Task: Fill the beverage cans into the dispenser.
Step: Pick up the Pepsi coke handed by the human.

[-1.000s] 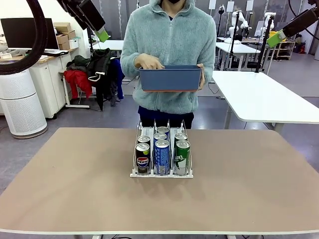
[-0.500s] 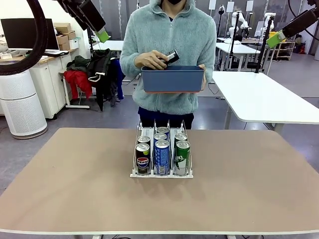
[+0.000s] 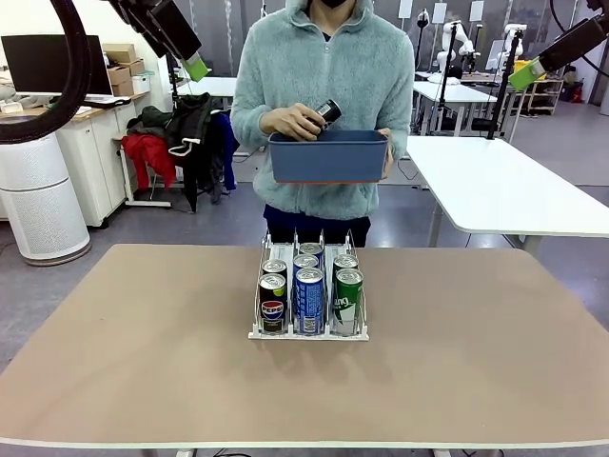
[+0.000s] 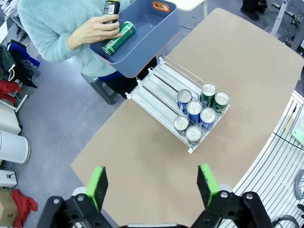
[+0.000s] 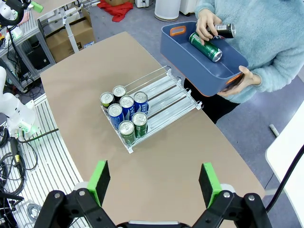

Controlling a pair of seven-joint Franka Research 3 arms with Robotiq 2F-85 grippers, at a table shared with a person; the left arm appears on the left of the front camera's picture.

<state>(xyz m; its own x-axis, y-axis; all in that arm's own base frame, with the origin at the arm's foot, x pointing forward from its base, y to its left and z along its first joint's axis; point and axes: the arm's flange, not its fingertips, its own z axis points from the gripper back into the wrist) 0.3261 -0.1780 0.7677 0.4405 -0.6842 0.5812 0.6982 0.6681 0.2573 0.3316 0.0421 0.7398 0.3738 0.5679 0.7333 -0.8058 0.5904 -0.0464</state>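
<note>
The left gripper (image 4: 152, 170) and the right gripper (image 5: 153, 166) hang high above the worktop (image 3: 133, 362), green-padded jaws spread wide and holding nothing. At the far side, a person's hand (image 3: 291, 122) grasps a black can (image 3: 328, 110) over a dark blue bin (image 3: 328, 160), in which a green can (image 5: 205, 46) lies on its side. The dispenser (image 3: 308, 335) stands midway between the worktop's left and right edges, its back end reaching the far edge. Seven beverage cans (image 3: 309, 297) stand upright at its front, lane by lane: two black, three blue, two green.
</note>
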